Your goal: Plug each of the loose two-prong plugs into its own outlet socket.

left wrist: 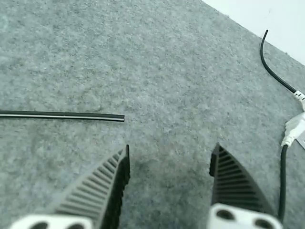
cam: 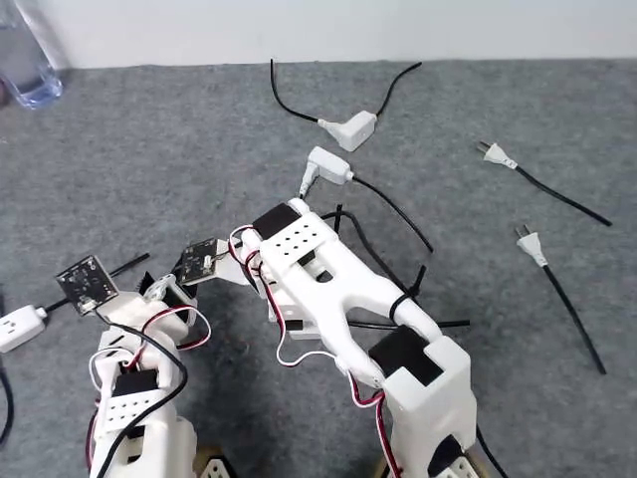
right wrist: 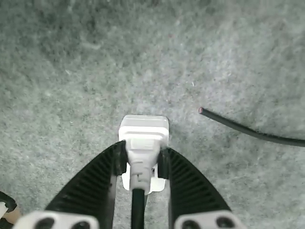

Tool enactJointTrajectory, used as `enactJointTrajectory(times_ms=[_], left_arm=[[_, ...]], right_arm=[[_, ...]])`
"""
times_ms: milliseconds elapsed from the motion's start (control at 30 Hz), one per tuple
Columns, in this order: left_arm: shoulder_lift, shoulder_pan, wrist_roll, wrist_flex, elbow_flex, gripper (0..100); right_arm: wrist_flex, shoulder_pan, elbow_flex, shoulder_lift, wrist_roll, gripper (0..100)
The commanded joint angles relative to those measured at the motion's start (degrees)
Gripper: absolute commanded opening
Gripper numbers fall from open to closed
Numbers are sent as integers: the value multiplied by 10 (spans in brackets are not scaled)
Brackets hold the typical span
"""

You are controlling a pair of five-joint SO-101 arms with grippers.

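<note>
Plug within right claw (clamped)

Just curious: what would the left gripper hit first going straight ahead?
Probably only the grey mat; the open left gripper points at bare mat, the black cable end lying off its line.

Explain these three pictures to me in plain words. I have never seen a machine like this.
These are two small white robot arms at a grey table. The high view looks down from above; the two wrist views come from a camera on each arm's wrist. On the table lie a white socket, a loose two-prong plug and a second plug, all on black cords. The left hand is open over bare table. The right hand grips a white connector on a black cord.
</note>
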Motion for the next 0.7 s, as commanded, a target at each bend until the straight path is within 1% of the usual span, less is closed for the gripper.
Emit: enactJointTrajectory(times_ms=[0,533,667], left_arm=[[-5,-2,-6,-3,-4,261],[-5,-2,-6,-3,-4,261],[-5,-2,-6,-3,-4,261]], right_arm=[[-29,-15,13,52,-6,8],[-28,-14,11,51,-5,8],[15,-18,10,32,-2,9]])
